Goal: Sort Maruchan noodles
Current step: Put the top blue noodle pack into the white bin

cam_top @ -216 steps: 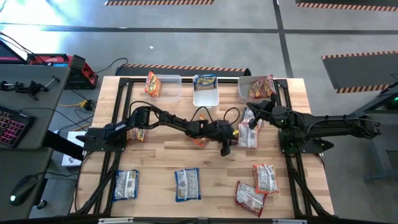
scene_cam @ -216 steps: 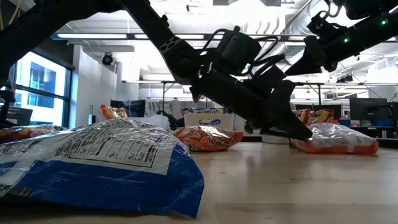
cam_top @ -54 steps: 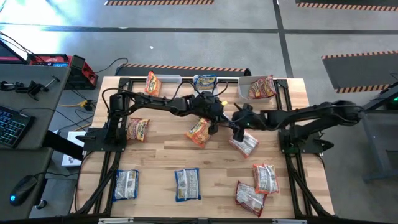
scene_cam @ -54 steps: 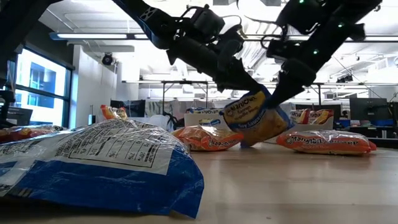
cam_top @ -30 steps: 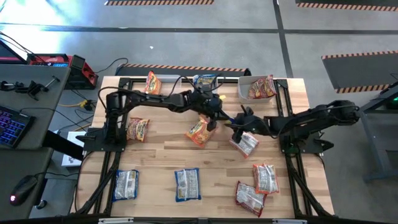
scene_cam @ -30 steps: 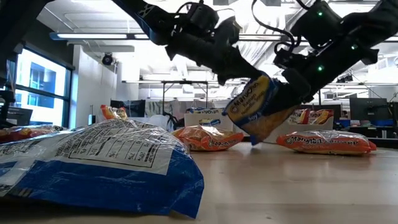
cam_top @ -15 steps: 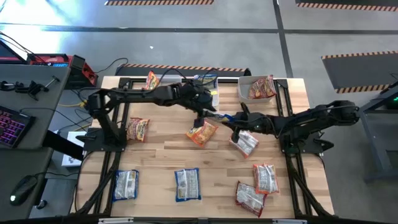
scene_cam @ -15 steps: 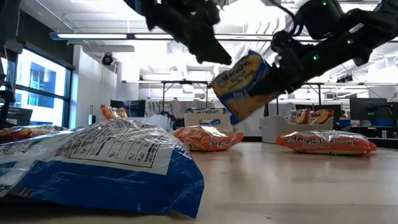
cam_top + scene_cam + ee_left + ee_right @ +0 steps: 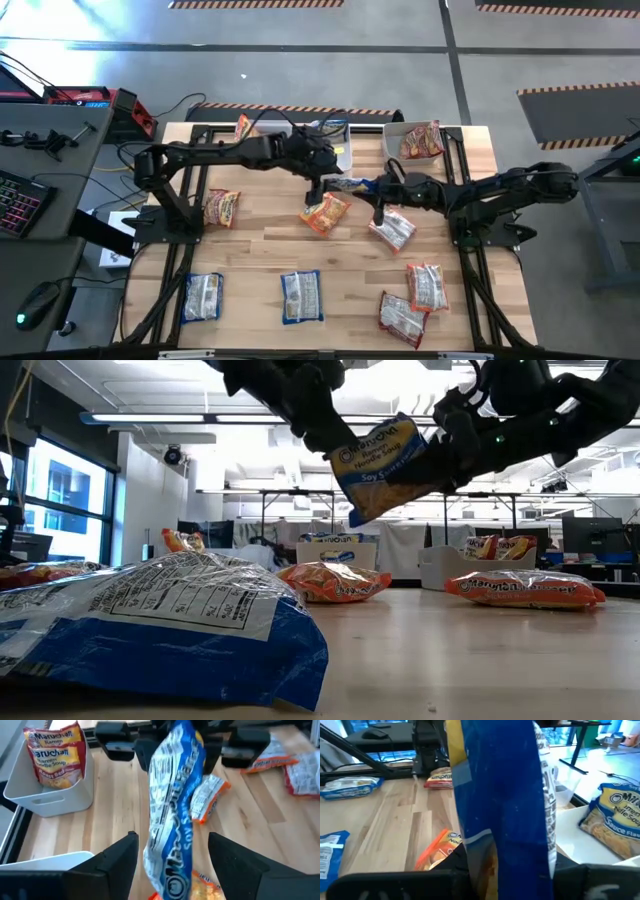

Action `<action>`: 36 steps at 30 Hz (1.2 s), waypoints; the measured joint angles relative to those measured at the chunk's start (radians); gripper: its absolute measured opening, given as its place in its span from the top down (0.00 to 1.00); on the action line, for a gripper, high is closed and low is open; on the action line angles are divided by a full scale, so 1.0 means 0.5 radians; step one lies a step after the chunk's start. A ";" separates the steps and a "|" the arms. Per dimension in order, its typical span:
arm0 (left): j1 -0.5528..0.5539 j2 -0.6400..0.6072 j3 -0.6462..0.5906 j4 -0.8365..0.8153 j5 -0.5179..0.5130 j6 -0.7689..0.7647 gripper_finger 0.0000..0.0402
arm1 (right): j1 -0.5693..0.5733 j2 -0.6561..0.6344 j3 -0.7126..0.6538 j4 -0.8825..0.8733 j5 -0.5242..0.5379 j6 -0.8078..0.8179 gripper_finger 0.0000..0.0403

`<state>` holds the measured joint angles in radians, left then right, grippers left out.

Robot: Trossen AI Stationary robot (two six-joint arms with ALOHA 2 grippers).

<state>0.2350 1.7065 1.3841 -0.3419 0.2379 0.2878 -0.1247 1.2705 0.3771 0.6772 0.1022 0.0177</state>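
Above the table's middle, clear of the wood: blue-and-white packet (image 9: 347, 184), clamped between the narrowed fingers of the right gripper (image 9: 380, 189); it hangs lengthwise and fills that arm's wrist view (image 9: 500, 805).

Left gripper (image 9: 322, 182): fingers spread wide either side of the same packet (image 9: 172, 815), no visible contact.

Risks, judged:
- Single-ended pinch on slick film; the packet may slide out or swing, and would land on the orange packet (image 9: 324, 212) lying directly below.
- Both grippers crowd one spot; a close pass could knock the packet loose or bump arm against arm.

Surroundings:
- Three bins along the far edge. Middle bin (image 9: 343, 153), holding a blue packet, sits just behind the left arm, which partly blocks the approach. Right bin (image 9: 395, 142) holds a red-and-yellow packet (image 9: 421, 140); an orange packet (image 9: 243, 128) stands at the left one.
- Unsorted on the table (image 9: 255, 250): red-and-white packet (image 9: 391, 230) just beside the right gripper, two more (image 9: 412, 298) at the near right, two blue ones (image 9: 251, 296) along the near edge, one orange (image 9: 221, 207) at the left.
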 joint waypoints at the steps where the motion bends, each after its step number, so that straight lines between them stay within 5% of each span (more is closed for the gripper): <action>1: -0.007 0.000 -0.001 0.000 -0.026 0.025 0.43 | -0.013 0.000 0.000 0.000 -0.015 -0.001 0.81; 5: -0.031 0.001 0.024 -0.011 -0.156 0.076 0.45 | -0.053 0.001 0.000 0.001 -0.019 -0.037 0.81; 21: 0.000 0.321 0.571 -0.449 -0.065 0.068 0.51 | -0.091 0.000 0.002 0.091 -0.130 -0.069 0.81; 32: 0.030 0.330 0.614 -0.516 0.048 0.131 0.94 | -0.090 0.000 0.003 0.099 -0.004 -0.072 0.72; 36: 0.066 0.325 0.614 -0.535 0.063 0.164 0.97 | -0.091 0.000 0.005 0.102 0.012 -0.074 0.68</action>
<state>0.2681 1.8691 1.6913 -0.6094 0.2692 0.3696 -0.1703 1.2705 0.3794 0.7280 0.1082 -0.0194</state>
